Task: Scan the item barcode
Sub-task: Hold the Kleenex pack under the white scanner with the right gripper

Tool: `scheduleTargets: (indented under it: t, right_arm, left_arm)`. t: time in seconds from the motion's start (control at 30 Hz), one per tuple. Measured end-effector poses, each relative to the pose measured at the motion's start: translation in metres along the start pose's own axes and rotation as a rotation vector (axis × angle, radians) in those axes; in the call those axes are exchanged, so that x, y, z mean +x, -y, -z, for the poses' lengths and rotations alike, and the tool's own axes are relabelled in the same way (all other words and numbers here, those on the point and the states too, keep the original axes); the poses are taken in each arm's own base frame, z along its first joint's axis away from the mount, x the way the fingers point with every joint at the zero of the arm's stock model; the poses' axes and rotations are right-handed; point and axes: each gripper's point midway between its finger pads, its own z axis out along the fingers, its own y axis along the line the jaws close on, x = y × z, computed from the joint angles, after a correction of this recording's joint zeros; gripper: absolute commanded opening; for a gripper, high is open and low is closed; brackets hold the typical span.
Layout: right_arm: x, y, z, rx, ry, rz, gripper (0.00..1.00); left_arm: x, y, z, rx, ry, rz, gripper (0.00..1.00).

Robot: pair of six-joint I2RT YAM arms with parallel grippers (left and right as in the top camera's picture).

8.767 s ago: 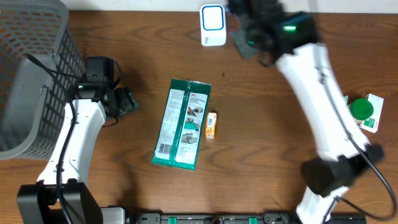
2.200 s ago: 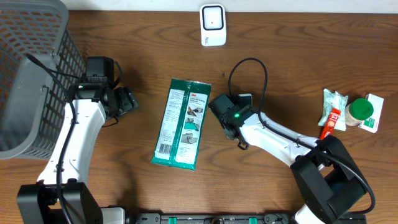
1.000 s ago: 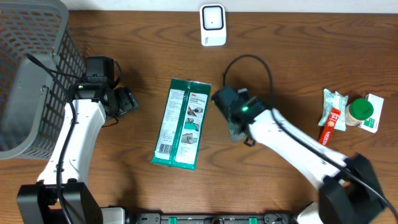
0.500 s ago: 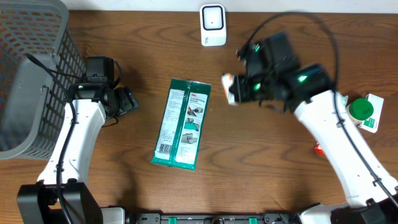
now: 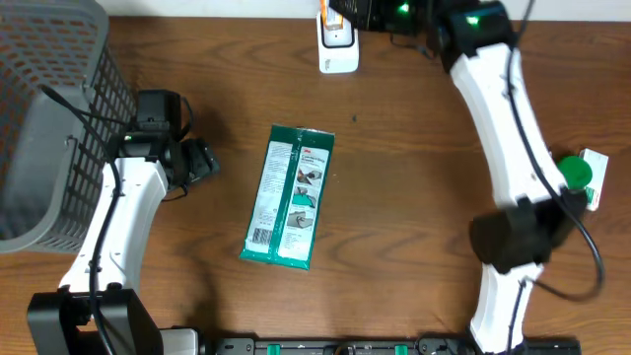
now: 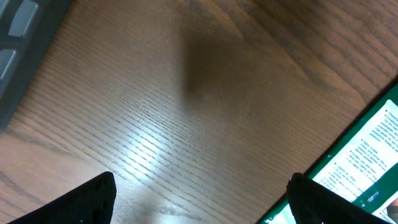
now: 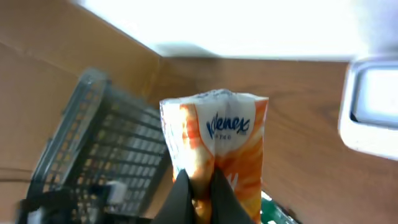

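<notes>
At the top centre of the overhead view, the right arm reaches across the table (image 5: 414, 197). Its right pincer (image 7: 199, 190) is clenched on the lower edge of a small Kleenex tissue pack (image 7: 214, 146) and holds it in the air, just beside and slightly above the white barcode scanner (image 5: 338, 54). The pack is soft and pillow-shaped, wrapped in glossy orange and white film with blue lettering and a crimped seam along its top. The scanner is a rounded block of white plastic with a blue-outlined window. In the wrist view it sits at the right edge, off to one side of the pack. No barcode shows on the face turned toward the camera, so the step likely calls for rotating the wrist until the printed code faces the scanner window. The pack should then be held steady and close, with the fingers kept at the edge so they do not cover the code. The film looks slippery and easily crushed, so a firm but light pinch suits it. At centre left, the left pincer (image 6: 200, 202) hangs released and empty over bare, shiny wood grain, near a flat green wipes packet (image 5: 288, 195). A grey mesh basket (image 5: 49, 108) fills the upper left corner.
</notes>
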Motion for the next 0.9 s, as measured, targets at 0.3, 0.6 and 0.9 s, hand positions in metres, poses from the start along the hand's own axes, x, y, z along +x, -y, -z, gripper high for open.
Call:
scheduleTargets:
  t: [0.3, 0.6, 0.9]
  right_arm:
    - [-0.019, 0.133, -0.080, -0.071, 0.104, -0.188, 0.01]
    - [-0.012, 0.176, -0.118, -0.158, 0.160, -0.334, 0.01]
    - [0.009, 0.204, -0.134, -0.128, 0.127, -0.440, 0.01]
  left_arm:
    - [0.000, 0.000, 0.000, 0.000, 0.001, 0.000, 0.89]
    - [0.000, 0.000, 0.000, 0.000, 0.000, 0.000, 0.89]
    - [0.000, 0.000, 0.000, 0.000, 0.000, 0.000, 0.89]
